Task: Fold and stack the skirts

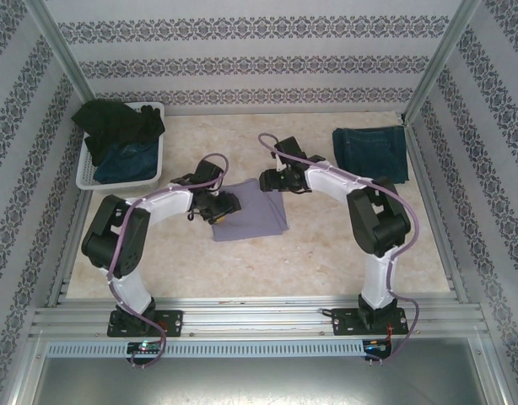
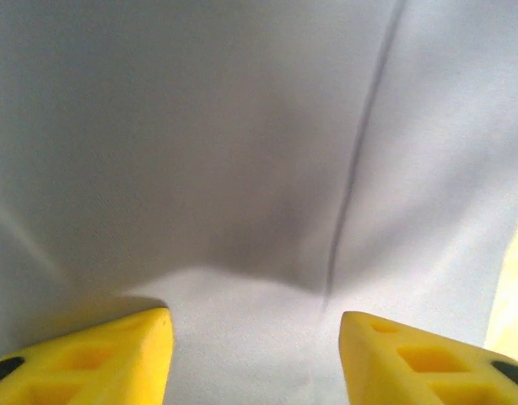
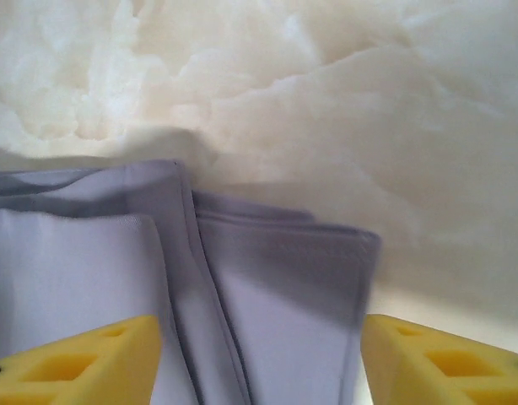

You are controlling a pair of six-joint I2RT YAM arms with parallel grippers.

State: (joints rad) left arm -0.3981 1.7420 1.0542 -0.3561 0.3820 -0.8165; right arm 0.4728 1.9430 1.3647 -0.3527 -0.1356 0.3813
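Nearest us, the left end effector (image 1: 218, 207) hangs unclenched over the lavender skirt (image 1: 255, 211), gripping nothing. We see a risk here. A ripple rises in the soft cloth just ahead of its fingers (image 2: 116, 354), so a lifting tip could snag it and drag the fold open. The skirt lies flat on the counter (image 1: 326, 245), directly beneath this end effector. Farther on, the right end effector (image 1: 267, 180) is likewise spread and empty, with the skirt's folded corner below and between its tips. Beyond, a folded denim skirt (image 1: 370, 152) lies far right. The basket (image 1: 90, 179) far left holds a black skirt (image 1: 116, 122) and a second denim skirt (image 1: 128, 160).
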